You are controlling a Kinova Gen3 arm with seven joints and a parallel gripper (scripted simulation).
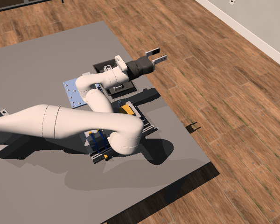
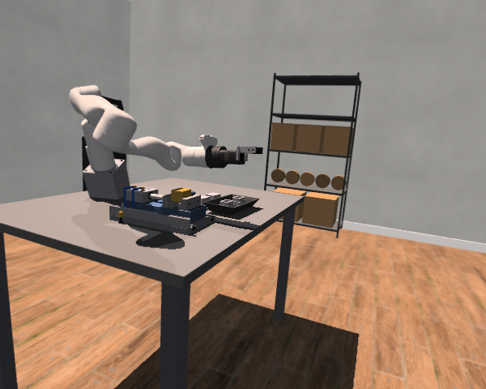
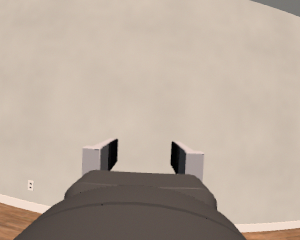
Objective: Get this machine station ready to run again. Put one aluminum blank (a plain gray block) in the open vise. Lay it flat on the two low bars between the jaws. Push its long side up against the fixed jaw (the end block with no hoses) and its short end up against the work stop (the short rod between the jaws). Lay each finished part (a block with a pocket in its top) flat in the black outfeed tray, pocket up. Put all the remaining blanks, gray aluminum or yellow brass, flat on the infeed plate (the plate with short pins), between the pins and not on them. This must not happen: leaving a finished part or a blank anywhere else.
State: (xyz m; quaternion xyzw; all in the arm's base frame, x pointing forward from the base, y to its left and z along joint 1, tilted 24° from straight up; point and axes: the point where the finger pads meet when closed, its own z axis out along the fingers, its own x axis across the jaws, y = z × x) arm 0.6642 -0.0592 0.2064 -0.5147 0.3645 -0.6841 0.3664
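Observation:
My gripper (image 1: 159, 54) (image 2: 258, 151) (image 3: 144, 151) is open and empty, level and high, its fingers pointing out past the table edge. A yellow brass block (image 1: 126, 109) (image 2: 181, 194) sits at the vise beside the fixed jaw (image 2: 191, 203); its exact seating cannot be told. The hosed jaw (image 1: 95, 142) (image 2: 137, 195) is at the other end. The black outfeed tray (image 1: 124, 93) (image 2: 221, 209) holds gray parts, one (image 1: 107, 67) at the back and one (image 1: 117, 87) nearer the vise. The blue infeed plate (image 1: 69, 92) shows its pins; the arm hides its right part. The bars and work stop are hidden.
The arm passes over the vise and infeed plate. A pale block (image 1: 86, 73) shows at the plate's back edge, partly behind the arm. A yellow fitting (image 1: 106, 157) (image 2: 121, 215) stands at the vise base. A shelf rack (image 2: 314, 153) stands beyond the table.

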